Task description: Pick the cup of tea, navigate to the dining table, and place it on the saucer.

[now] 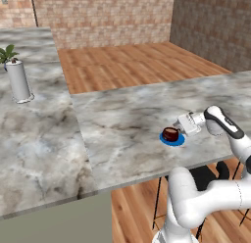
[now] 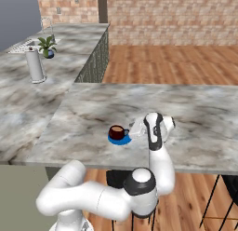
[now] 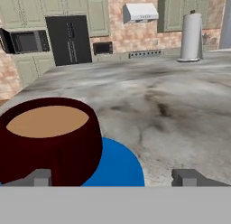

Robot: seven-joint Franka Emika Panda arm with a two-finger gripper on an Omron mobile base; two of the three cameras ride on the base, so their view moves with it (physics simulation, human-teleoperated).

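Hand view, item one: cup of tea (image 3: pixel 49 137) seated on saucer (image 3: pixel 118 166) on the table (image 3: pixel 180 119), my pincer (image 3: pixel 116 177) spread wide, gripping nothing, I judge for release.

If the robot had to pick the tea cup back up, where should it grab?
Probably by the round wall of the cup of tea, pinched from the sides. It stands upright on the saucer, full, so coming in level keeps it from spilling. The gripper is already beside it, jaws apart.

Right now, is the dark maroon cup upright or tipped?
Upright: the dark maroon cup stands on the flat blue saucer, its tea surface level.
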